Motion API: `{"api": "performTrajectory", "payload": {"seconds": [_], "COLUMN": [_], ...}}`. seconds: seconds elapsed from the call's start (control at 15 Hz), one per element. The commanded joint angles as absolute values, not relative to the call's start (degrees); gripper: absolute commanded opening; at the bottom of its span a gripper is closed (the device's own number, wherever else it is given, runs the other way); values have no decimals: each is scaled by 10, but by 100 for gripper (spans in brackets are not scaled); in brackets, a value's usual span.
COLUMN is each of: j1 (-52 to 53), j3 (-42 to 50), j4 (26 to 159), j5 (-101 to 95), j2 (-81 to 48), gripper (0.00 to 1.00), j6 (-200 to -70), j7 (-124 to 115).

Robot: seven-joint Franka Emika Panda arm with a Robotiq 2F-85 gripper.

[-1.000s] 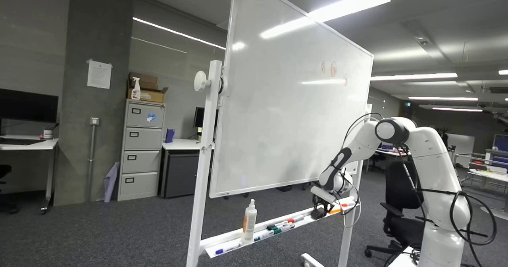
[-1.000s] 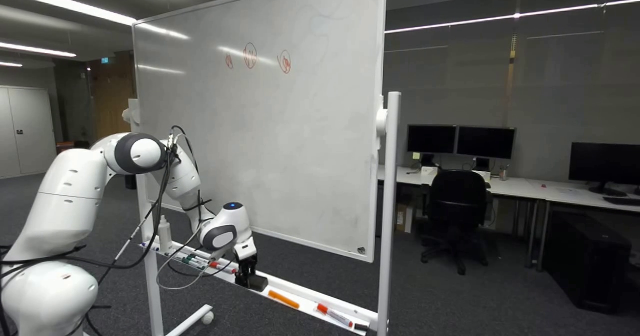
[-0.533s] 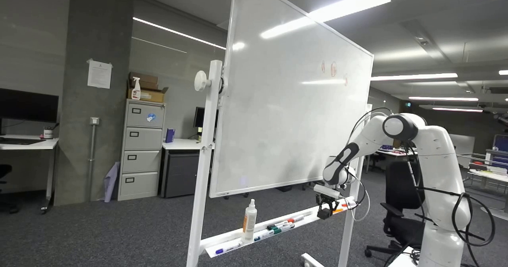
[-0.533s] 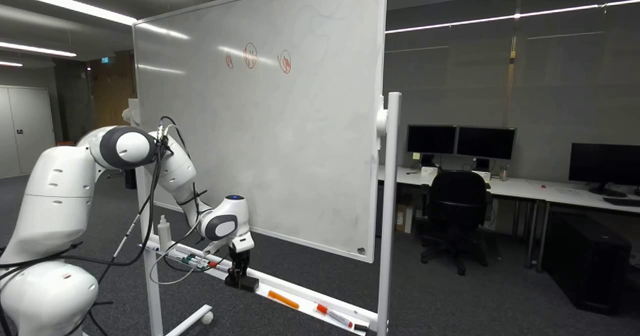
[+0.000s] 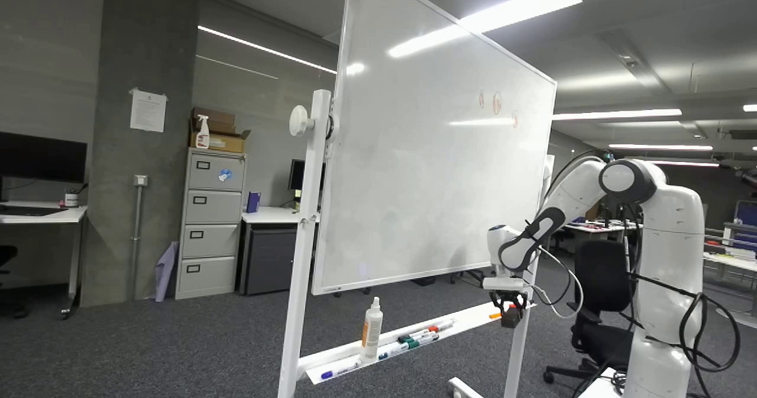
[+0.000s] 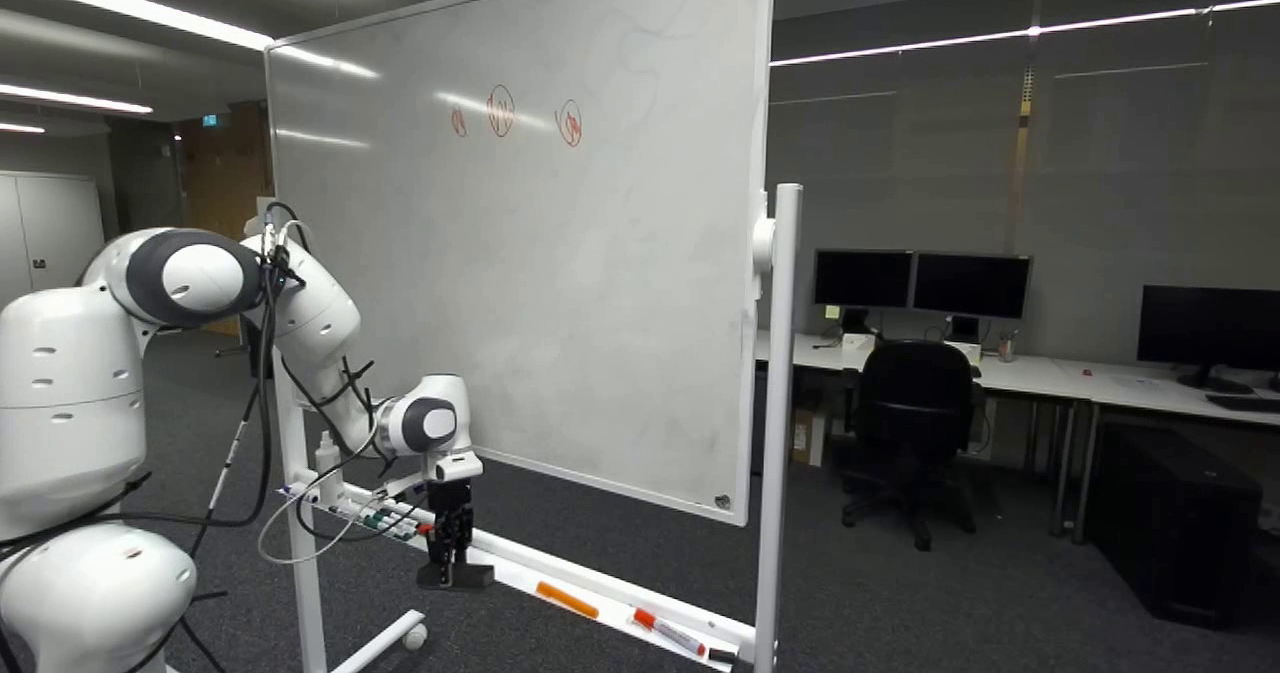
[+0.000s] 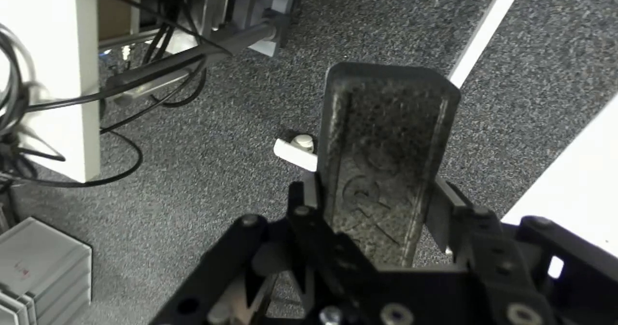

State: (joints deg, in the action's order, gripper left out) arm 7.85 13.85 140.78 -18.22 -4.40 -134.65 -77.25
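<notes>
Black eraser (image 6: 468, 576), in an exterior view: shifted left along the tray (image 6: 517, 573) over the last second, away from an orange stick (image 6: 567, 599) and a red-capped marker (image 6: 668, 631), now hanging off the near side, so probably lifted free and in transport; well below red scribbles (image 6: 501, 111) on the whiteboard (image 6: 610, 303). In an exterior view: carried right, held before the far post (image 5: 517, 359), well apart from a white bottle (image 5: 371, 332) and green-capped markers (image 5: 424, 340) on the tray to the left, with a black chair (image 5: 602, 285) farther right. In the wrist view: clamped firmly across its width by the gripper (image 7: 379, 190), with carpet (image 7: 217, 194) below, hence off the tray; flanked by a white table (image 7: 48, 49) and loose cables (image 7: 14, 95) at left and a white surface (image 7: 579, 170) at right, tray or whiteboard impossible to tell, both sides likely hindrances to sideways motion.
</notes>
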Motion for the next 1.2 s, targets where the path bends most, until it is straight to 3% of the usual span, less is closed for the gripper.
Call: {"api": "performTrajectory", "payload": {"seconds": [0.0, 0.33, 1.13], "j1": [49, 21, -41], "j3": [86, 21, -37], "j4": [1483, 1537, 1580], "j5": [-236, -220, -256], "j2": [73, 183, 427], "gripper": [31, 31, 31], "j6": [-1294, -1260, -1285], "j7": [-777, -748, -477]}}
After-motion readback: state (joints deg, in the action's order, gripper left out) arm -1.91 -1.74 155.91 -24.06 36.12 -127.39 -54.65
